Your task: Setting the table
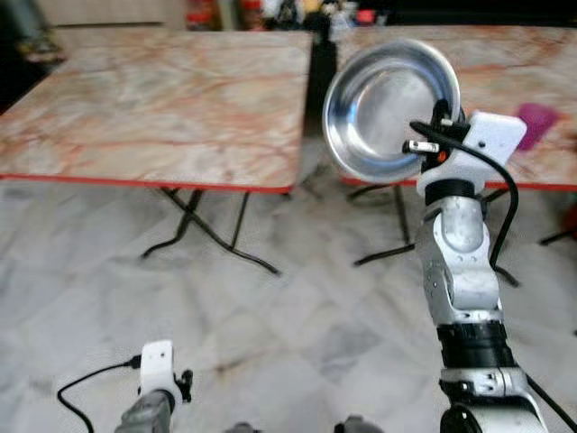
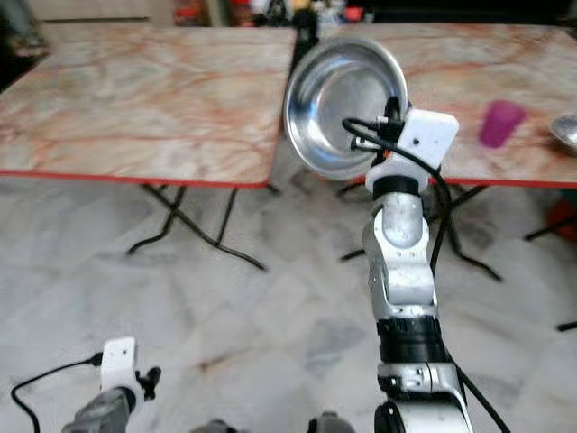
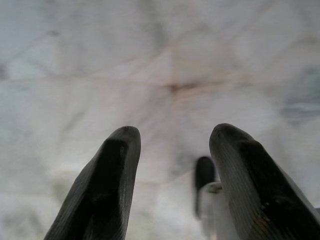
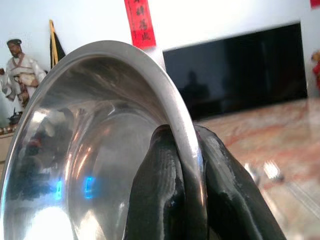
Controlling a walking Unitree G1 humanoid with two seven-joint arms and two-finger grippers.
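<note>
A round steel bowl [image 1: 383,104] is held up on edge, its hollow facing me, in front of the gap between two marble-topped tables. My right gripper [image 4: 182,137] is shut on its rim, one black finger inside the bowl [image 4: 90,150] and one behind. The right arm [image 1: 460,262] reaches up at the right. The left table [image 1: 153,99] has a bare top with a red edge. On the right table [image 2: 487,63] stand a purple cup [image 2: 500,123] and another steel dish [image 2: 566,131] at the far right. My left gripper [image 3: 172,137] hangs low over the floor, open and holding nothing.
Black folding legs [image 1: 203,225] cross under both tables. Pale marble floor tiles [image 1: 270,334] stretch between me and the tables. Bottles and clutter [image 1: 270,13] line the far side. The right wrist view also has a dark TV screen [image 4: 240,70] and a figurine [image 4: 20,70].
</note>
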